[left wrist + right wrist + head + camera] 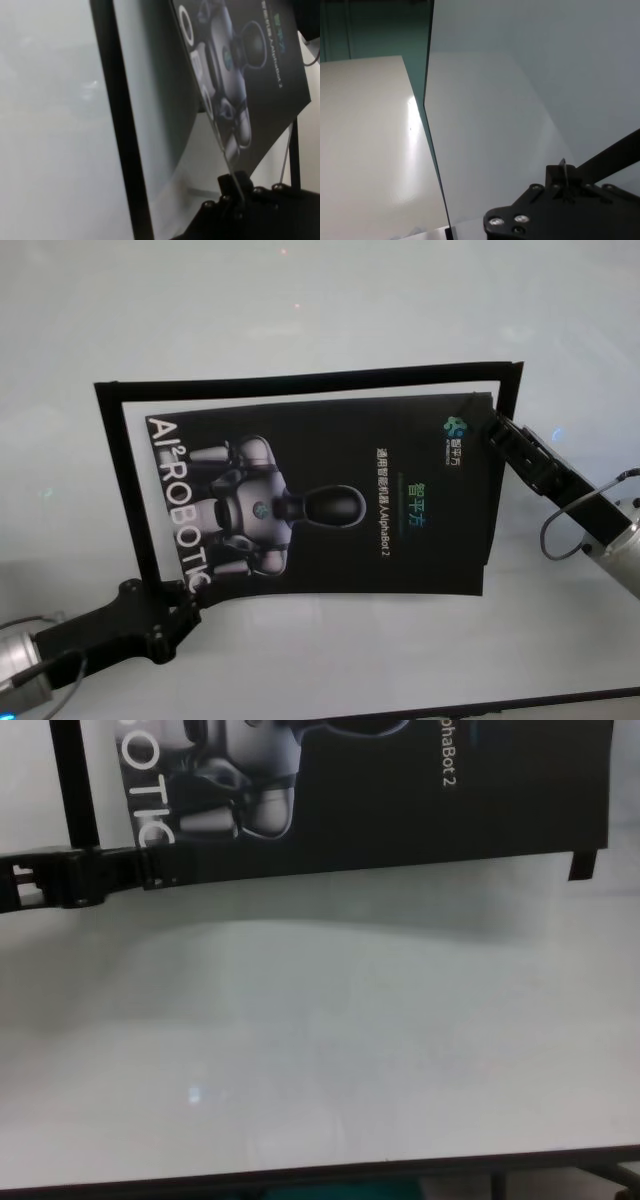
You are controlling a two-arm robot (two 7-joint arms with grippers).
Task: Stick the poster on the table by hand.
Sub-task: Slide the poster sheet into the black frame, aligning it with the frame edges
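Broad glossy white table point(300, 300) with black strips point(300, 380) held above its surface

Table point(300, 320): white, glossy, broad, fills head and chest views. Thin dark front edge point(300, 1180) along bottom of chest view. Faint bright spot point(195, 1095) on near top; tiny pink speck point(297, 307) on far top. Soft grey shadow across middle.
Below front edge: teal strip point(330, 1192), dark bar point(497, 1187) beside it; kind cannot tell.
Beyond table side, right wrist view: cream surface point(365, 150), smooth, white glare patch point(412, 107) near table edge. Dark teal band point(370, 30) past it; wall or floor cannot tell.
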